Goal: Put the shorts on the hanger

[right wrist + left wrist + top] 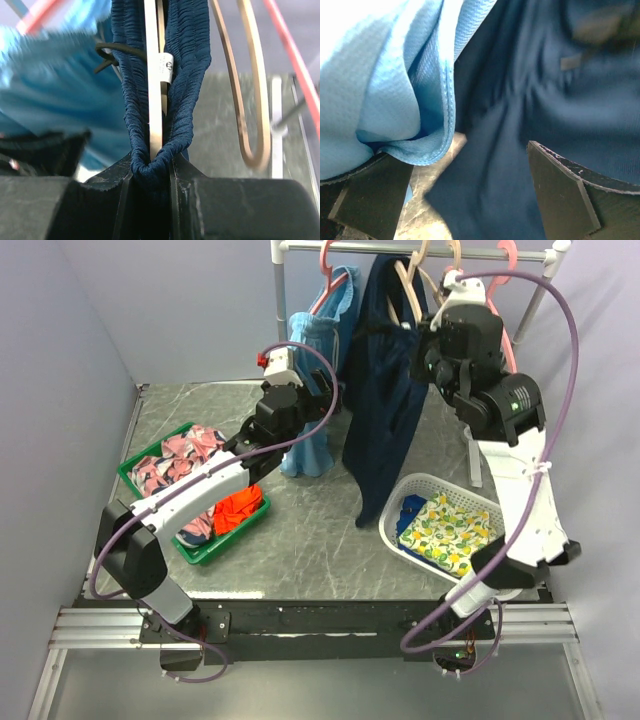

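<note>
The dark navy shorts [385, 405] hang from the rack at the back, draped on the beige hanger [405, 288]. My right gripper [432, 348] is shut on the ribbed waistband of the shorts [150, 165]. The hanger's cream bar [152, 90] runs between the two folds of the waistband, right above the jaws. My left gripper [315, 392] is open just left of the shorts. In the left wrist view the shorts [520, 125] hang between and beyond its spread fingers [565, 195], with nothing gripped.
A light-blue garment [322, 335] hangs on a pink hanger beside the shorts and brushes my left gripper [395, 75]. A second beige hanger [250, 100] and a pink one [292, 55] hang to the right. There is a green basket [135, 462] at left and a white basket [400, 492] at right.
</note>
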`<state>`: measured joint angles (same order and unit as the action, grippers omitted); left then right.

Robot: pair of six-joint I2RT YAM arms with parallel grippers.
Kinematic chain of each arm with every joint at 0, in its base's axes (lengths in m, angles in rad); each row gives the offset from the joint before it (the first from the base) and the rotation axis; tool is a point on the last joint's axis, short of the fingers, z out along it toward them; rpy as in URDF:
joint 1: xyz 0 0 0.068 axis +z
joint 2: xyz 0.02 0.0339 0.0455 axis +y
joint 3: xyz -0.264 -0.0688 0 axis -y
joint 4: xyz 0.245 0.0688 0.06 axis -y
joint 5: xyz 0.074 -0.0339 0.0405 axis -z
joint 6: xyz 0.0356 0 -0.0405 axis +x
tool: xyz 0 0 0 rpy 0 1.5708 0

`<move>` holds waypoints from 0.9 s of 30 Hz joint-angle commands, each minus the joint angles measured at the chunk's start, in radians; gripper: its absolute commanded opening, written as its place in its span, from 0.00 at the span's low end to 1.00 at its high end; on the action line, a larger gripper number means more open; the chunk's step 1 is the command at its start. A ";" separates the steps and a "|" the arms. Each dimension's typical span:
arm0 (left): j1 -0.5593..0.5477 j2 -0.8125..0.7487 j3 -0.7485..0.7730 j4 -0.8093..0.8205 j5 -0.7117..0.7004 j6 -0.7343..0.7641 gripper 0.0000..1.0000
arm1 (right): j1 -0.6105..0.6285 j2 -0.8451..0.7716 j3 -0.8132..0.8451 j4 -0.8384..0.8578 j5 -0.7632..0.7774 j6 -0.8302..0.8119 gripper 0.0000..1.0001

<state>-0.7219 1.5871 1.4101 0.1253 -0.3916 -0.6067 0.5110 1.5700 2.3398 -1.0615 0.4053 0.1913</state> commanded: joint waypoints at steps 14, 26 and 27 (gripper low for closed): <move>0.003 -0.061 0.001 0.027 0.062 -0.008 0.97 | -0.071 0.130 0.179 0.204 -0.054 -0.064 0.00; 0.003 -0.061 -0.008 0.034 0.060 -0.007 0.97 | -0.091 0.222 0.181 0.164 -0.097 -0.015 0.00; 0.003 -0.059 -0.008 0.036 0.060 -0.004 0.97 | -0.091 0.225 0.182 0.166 -0.099 -0.015 0.00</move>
<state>-0.7219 1.5677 1.4021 0.1230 -0.3439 -0.6136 0.4271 1.8023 2.4722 -1.0115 0.3161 0.1631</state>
